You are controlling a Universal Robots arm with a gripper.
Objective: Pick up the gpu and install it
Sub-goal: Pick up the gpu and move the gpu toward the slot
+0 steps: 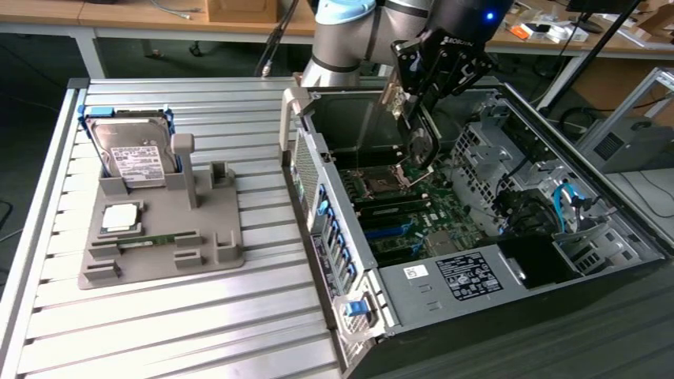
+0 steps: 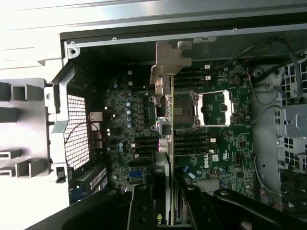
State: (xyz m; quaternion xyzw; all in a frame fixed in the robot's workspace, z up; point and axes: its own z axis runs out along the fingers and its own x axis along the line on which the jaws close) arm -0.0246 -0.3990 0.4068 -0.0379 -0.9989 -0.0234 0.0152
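My gripper [image 1: 424, 93] hangs over the open computer case [image 1: 316, 170] and is shut on the gpu [image 1: 419, 142]. The card points down into the case above the motherboard [image 1: 411, 217], near the processor socket [image 1: 374, 185]. In the wrist view the gpu [image 2: 171, 139] shows edge-on as a thin strip running out from between the black fingers [image 2: 142, 208]. Its silver bracket [image 2: 168, 62] is at the far end, toward the case wall. The gripper [image 2: 168, 211] holds the card's near end. Whether the card touches the board, I cannot tell.
On the exterior view's left, a grey holder [image 1: 216, 237] on the slatted table [image 1: 158, 332] carries a hard drive [image 1: 132, 150], a processor chip [image 1: 120, 217] and a green memory stick [image 1: 158, 238]. Cables and drive cages [image 1: 558, 205] crowd the case's right side.
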